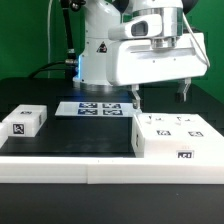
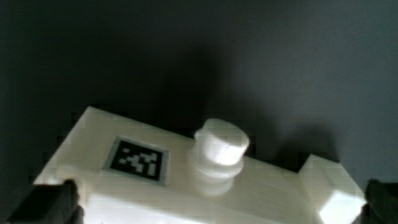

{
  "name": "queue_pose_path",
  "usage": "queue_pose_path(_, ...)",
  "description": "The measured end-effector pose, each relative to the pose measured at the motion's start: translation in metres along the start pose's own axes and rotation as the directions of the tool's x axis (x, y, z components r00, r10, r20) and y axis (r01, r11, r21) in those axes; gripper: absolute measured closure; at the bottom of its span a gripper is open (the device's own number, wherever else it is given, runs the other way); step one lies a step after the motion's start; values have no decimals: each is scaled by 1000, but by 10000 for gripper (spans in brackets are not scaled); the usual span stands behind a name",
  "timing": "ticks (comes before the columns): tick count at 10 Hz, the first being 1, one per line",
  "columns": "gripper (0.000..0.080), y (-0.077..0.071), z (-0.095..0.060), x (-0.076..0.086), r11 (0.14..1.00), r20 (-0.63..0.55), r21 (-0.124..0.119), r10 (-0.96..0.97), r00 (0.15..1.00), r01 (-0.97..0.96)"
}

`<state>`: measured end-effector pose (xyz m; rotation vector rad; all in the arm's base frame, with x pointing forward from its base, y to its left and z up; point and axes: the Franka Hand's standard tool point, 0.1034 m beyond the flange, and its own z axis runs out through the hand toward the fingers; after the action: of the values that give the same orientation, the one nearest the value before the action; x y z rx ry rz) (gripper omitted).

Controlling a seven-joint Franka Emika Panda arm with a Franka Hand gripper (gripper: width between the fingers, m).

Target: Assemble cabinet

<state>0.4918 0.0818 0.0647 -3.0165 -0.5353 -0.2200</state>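
The large white cabinet box (image 1: 176, 138) lies at the exterior view's right, with small tags on its top and front. A smaller white block (image 1: 25, 120) with a tag lies at the left. My gripper (image 1: 159, 98) hangs open just above the box's far edge, holding nothing. In the wrist view a white cabinet part (image 2: 160, 185) with a square tag (image 2: 139, 158) and a round peg (image 2: 221, 150) lies between the two dark fingertips (image 2: 45, 205). The gripper (image 2: 214, 212) is open, and I cannot tell whether it touches the part.
The marker board (image 1: 95, 108) lies flat in the middle, behind the dark mat. A white rail (image 1: 60, 160) runs along the table's front edge. The robot's white base (image 1: 100, 50) stands at the back.
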Motion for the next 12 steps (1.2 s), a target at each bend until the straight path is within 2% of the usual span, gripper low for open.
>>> queue_pose_path(3, 2, -4, 1, 0, 989, 1, 15, 146, 989, -146)
queue_pose_path(5, 2, -17, 10, -3, 988, -13, 13, 155, 988, -155)
queue_pose_path(7, 2, -7, 31, -17, 988, -67, -13, 153, 986, -154)
queue_pose_path(8, 2, 0, 36, -19, 989, -78, -19, 147, 986, -149)
queue_pose_path(9, 2, 7, 38, -21, 992, -73, -22, 123, 990, -125)
queue_pose_path(12, 2, 6, 38, -21, 993, -73, -22, 116, 991, -118)
